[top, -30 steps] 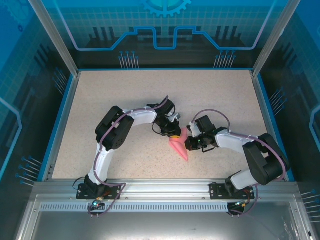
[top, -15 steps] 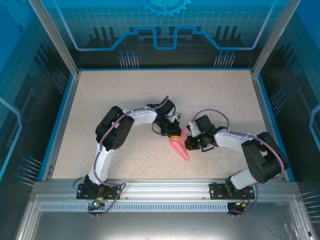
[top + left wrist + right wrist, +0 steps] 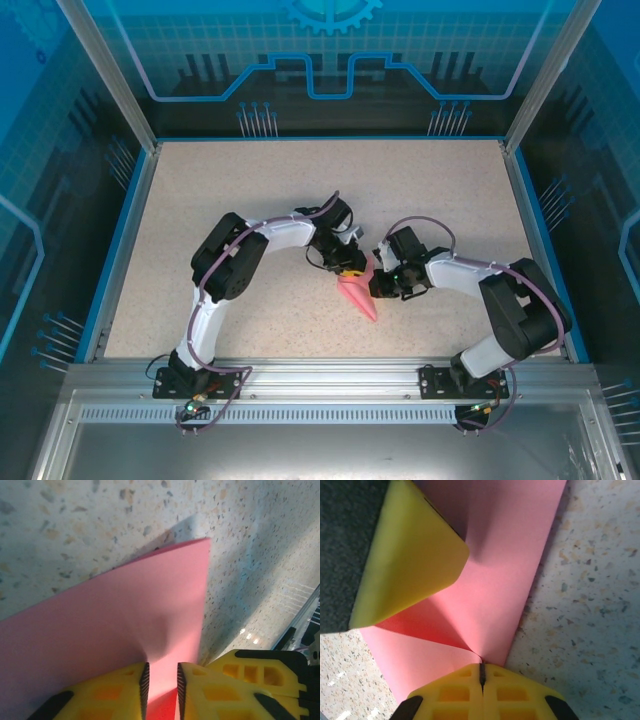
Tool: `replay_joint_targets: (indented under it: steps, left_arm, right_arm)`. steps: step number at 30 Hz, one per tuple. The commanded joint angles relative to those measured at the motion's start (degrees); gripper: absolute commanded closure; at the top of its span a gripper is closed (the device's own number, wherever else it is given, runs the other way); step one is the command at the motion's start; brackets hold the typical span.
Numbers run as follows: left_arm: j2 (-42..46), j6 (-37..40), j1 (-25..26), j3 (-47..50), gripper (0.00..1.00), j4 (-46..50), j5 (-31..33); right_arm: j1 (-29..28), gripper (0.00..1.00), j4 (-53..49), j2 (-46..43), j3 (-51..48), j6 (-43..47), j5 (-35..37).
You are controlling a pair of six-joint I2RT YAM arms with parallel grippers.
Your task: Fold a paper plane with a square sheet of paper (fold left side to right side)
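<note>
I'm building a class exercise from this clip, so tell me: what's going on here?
A pink paper is being folded in the middle of the table; it is already a narrow, pointed shape. The right gripper is shut on it. The left gripper straddles the paper from the other side, its jaws slightly apart.
</note>
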State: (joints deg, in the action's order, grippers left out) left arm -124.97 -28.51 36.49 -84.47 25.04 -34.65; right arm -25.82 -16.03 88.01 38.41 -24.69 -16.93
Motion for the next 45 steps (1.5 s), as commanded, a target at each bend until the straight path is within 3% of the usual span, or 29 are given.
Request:
replay_joint_targets:
  steps: [1,9,17,24,45]
  left_arm:
    - [0.65,1.66,-0.96,-2.28,0.72,5.84,1.95]
    - [7.64,3.06,-3.48,-1.99,0.71,7.9,4.91]
    - [13.51,-1.09,-0.52,8.09,0.85,0.55,-2.86]
    - [11.63,-3.26,3.89,9.46,0.86,-1.78,-3.45]
    - [7.76,-3.04,4.33,16.39,0.87,-3.97,1.28]
  right_arm:
    - [0.4,1.0,-7.05,2.41,-0.72,-1.51,1.66]
    - [0.34,1.0,-7.86,3.59,0.27,-0.91,0.76]
    - [0.13,1.0,-8.31,4.27,0.99,-0.25,0.63]
    - [0.07,1.0,-8.96,4.35,1.4,0.01,1.0]
    - [-0.1,1.0,-10.35,3.61,1.77,0.58,2.17]
